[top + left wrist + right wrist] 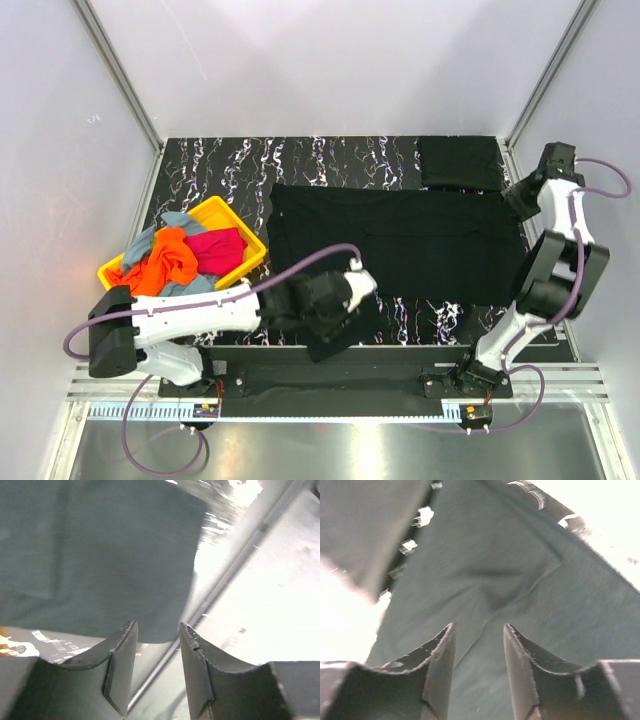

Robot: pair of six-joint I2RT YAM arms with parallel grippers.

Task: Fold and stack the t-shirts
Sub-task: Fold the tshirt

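A black t-shirt (pixel 400 240) lies spread flat across the middle of the table. Its near left corner (pixel 340 338) hangs over the table's front edge. My left gripper (pixel 322 322) hovers at that corner, open (pixel 157 627), with nothing between its fingers and the black cloth (pixel 100 555) just beyond them. My right gripper (pixel 517 200) is at the shirt's far right edge, open (pixel 479 627) just above the black cloth (pixel 490 570), holding nothing. A folded black t-shirt (pixel 460 162) rests at the back right. Orange (pixel 165 262), magenta (pixel 215 250) and grey-blue (pixel 150 238) t-shirts are piled in the tray.
The yellow plastic tray (pixel 250 262) sits at the table's left. A metal rail (pixel 225 577) runs along the near table edge beside the left gripper. White walls and aluminium posts close in the back and sides.
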